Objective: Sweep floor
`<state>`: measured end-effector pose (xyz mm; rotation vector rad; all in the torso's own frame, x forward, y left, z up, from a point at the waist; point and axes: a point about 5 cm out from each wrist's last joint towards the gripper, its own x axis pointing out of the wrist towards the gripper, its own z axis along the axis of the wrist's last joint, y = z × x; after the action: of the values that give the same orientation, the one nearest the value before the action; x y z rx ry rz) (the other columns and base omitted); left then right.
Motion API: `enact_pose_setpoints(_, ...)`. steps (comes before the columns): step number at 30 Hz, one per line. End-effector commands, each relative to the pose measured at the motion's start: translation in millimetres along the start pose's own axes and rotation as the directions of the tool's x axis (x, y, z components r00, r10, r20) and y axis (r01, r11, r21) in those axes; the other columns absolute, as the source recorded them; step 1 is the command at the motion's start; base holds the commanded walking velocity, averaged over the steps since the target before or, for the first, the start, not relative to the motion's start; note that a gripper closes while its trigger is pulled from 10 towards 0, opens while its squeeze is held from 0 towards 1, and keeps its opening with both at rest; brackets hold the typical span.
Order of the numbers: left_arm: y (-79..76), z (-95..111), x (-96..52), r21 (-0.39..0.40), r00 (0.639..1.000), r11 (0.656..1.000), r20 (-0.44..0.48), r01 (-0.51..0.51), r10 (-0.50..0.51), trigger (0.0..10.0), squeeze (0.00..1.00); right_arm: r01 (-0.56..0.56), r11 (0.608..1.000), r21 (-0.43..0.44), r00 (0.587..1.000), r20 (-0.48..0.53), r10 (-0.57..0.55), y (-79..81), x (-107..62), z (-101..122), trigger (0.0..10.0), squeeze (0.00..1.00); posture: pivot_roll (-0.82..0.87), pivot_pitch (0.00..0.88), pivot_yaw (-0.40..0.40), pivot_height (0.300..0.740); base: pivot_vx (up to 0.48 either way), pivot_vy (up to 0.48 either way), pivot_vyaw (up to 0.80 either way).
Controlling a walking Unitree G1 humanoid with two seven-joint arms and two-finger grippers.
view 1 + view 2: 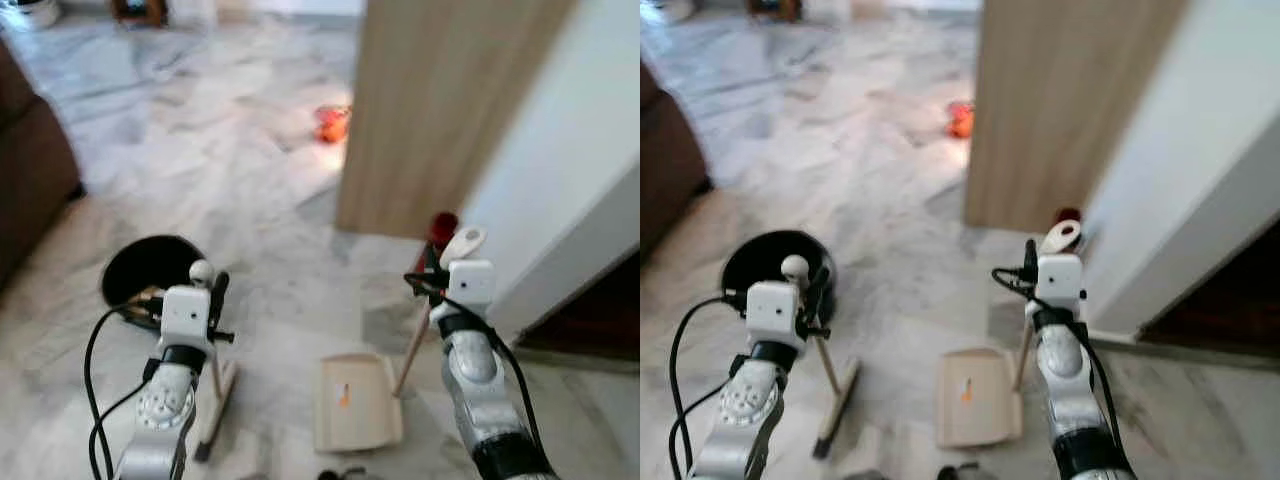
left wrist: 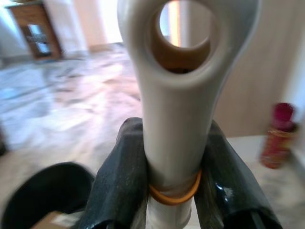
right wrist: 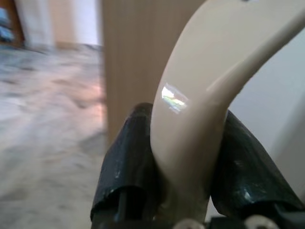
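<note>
The left gripper (image 2: 167, 191) has its jaws pinched on the pale grey handle of the broom (image 1: 216, 405), just under the handle's rounded end with its hanging hole; an orange band rings the handle between the black fingers (image 2: 116, 186). From the head views the broom's thin wooden shaft slants down from the left gripper to a flat, pale head resting on the floor (image 1: 220, 150), just before the robot and to its left.

The right gripper (image 3: 183, 191) has its jaws clamped on the curved cream handle of the dustpan (image 1: 357, 402), whose glossy top bends away above the fingers (image 3: 126, 176). A wooden stick runs down from that grip to the cream pan, which sits flat on the floor between the two arms, nearer the right one. A small orange mark shows on the pan; whether it is a label or writing cannot be read.

The floor is grey-white veined marble. A round black bin (image 1: 150, 270) stands just behind the left gripper, with something brownish inside. A tall wood-grain panel (image 1: 440, 110) rises ahead on the right, joined by a white wall (image 1: 570, 170). A red container (image 1: 442, 228) stands at the foot of the panel just beyond the right gripper. Further off, a small orange-red object (image 1: 332, 122) lies on the floor, blurred. A dark brown sofa (image 1: 30, 170) edges the left side.
</note>
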<state>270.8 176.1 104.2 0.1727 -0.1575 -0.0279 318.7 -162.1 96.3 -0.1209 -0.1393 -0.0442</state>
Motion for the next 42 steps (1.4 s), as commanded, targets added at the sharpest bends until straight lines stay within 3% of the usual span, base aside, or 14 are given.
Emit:
enact_pose_setpoints(1,-0.1,3.9,1.1,0.01,1.0,1.0,0.023,0.006,-0.006,10.0,0.0,0.007,1.0,0.004,1.0,0.007,-0.007,-1.3,-0.3,0.6,10.0,0.0,0.12,0.13,-0.008,0.74,0.0,0.0,-0.8)
enact_pose_setpoints(42,-1.5,3.7,2.4,0.014,1.0,1.0,0.024,0.011,-0.011,10.0,0.0,0.013,1.0,-0.003,1.0,-0.007,-0.013,-2.2,-0.2,-2.1,10.0,0.0,0.11,0.143,-0.013,0.74,0.0,-0.029,-0.8)
